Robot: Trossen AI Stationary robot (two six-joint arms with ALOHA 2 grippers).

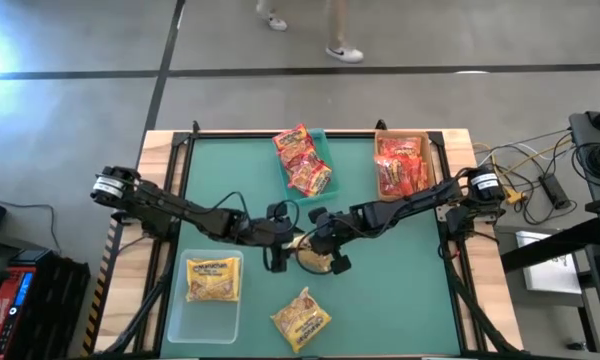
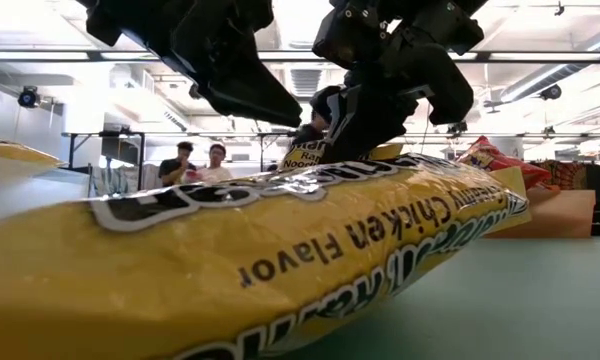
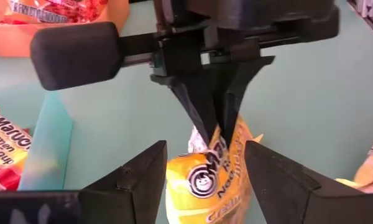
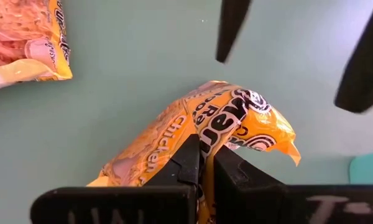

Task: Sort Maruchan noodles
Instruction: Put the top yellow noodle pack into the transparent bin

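A yellow Maruchan packet (image 4: 236,118) sits at the table's middle (image 1: 315,258), between my two grippers. My right gripper (image 4: 206,165), reaching in from the right (image 1: 330,255), is shut on it. My left gripper (image 3: 205,180) comes from the left (image 1: 278,250) and is open, one finger on each side of the packet (image 3: 202,186), apparently not touching it. A second yellow packet (image 1: 300,320) lies flat near the near edge and fills the low view (image 2: 280,250). A third (image 1: 212,278) lies in the clear bin. My right gripper pinches the yellow packet between its two fingers at a raised crease of the wrapper beside the printed logo (image 4: 214,134). The fingers (image 3: 202,118) point steeply down onto it from above. The wrapper buckles up into a ridge at the hold; whether it is lifted clear I cannot tell.
A teal bin (image 1: 325,142) at the far edge holds red packets (image 1: 302,160). A tan bin (image 1: 380,180) to its right holds more red ones (image 1: 402,165). The clear bin (image 1: 208,320) stands near left. People stand in the room beyond (image 2: 195,160).
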